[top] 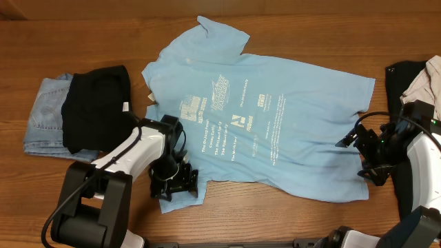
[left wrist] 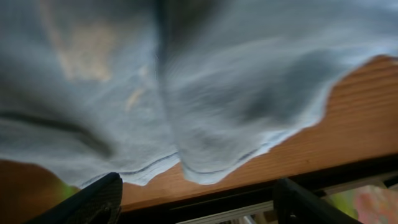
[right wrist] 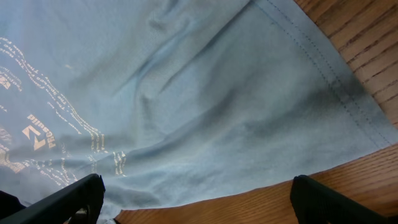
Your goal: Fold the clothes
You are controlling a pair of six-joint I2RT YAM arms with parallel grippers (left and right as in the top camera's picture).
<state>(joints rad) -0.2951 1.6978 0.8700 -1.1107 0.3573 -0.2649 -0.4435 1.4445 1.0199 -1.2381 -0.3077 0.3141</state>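
The light blue T-shirt [top: 275,117] lies spread flat on the wooden table, its white print facing up. My left gripper [top: 178,180] is at the shirt's near-left corner. In the left wrist view its fingers [left wrist: 199,190] are wide apart and empty, just short of the wavy hem [left wrist: 205,168]. My right gripper [top: 358,155] is at the shirt's right edge. In the right wrist view its fingers [right wrist: 199,186] are wide apart and empty, over the hem [right wrist: 205,137] and bare wood.
A black garment [top: 96,103] lies on folded jeans [top: 43,117] at the left. A dark and beige pile of clothes [top: 420,79] sits at the far right. The table's front edge [left wrist: 249,193] is close behind the left gripper.
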